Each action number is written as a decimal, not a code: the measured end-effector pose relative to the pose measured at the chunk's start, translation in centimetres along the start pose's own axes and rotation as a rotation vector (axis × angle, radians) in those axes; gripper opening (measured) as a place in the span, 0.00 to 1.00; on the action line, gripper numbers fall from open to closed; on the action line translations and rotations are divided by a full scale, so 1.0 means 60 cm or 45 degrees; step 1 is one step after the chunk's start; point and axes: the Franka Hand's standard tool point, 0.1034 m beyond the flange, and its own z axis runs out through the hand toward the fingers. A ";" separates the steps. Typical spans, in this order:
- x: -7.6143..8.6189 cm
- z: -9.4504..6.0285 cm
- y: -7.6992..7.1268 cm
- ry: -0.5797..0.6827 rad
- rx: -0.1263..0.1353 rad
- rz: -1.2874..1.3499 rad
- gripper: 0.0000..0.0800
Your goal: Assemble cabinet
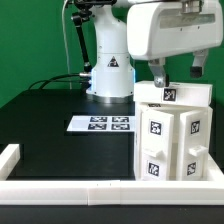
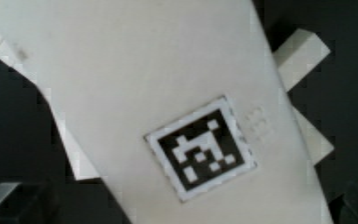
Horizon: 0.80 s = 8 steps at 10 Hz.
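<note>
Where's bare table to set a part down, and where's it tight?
Free: the dark tabletop between the marker board and the white border rail, on the exterior view's left. Crowded: the exterior view's right, where the cabinet stands against the rail with the gripper right above it.

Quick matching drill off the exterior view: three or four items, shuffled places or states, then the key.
Items:
1. cabinet
2. marker board
3. border rail
4. gripper

Places:
A. flat on the table, at the arm's base
B. runs along the table's near edge
C. directly above the cabinet's top
D. stands on the exterior view's right, tags on its faces

Pairs: 1-D, 2-A, 3-B, 4-C
</note>
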 end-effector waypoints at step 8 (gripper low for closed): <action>-0.016 0.024 -0.005 -0.024 0.021 -0.106 0.70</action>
